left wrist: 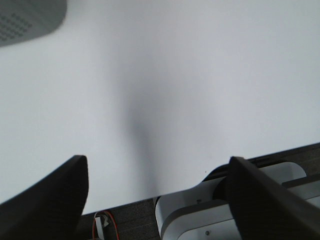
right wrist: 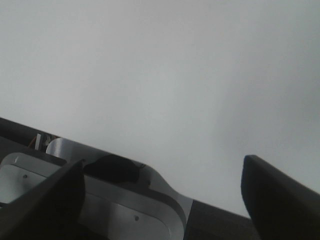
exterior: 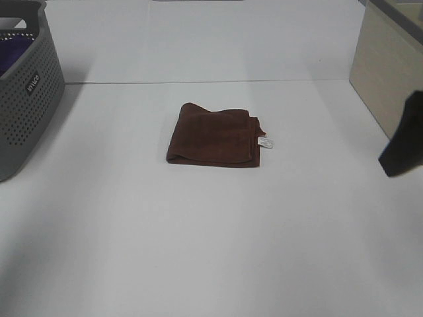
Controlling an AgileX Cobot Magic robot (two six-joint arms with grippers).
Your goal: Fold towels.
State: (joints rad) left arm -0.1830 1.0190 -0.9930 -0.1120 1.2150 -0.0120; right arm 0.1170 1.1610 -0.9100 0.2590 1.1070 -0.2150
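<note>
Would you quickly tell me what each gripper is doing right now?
Left gripper: open, holding nothing.
Right gripper: open, holding nothing.

High overhead view – wrist cameras near, facing table

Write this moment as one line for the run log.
towel: folded, on table | left gripper: open, empty | right gripper: open, empty

Brown towel, folded, mid-table
</note>
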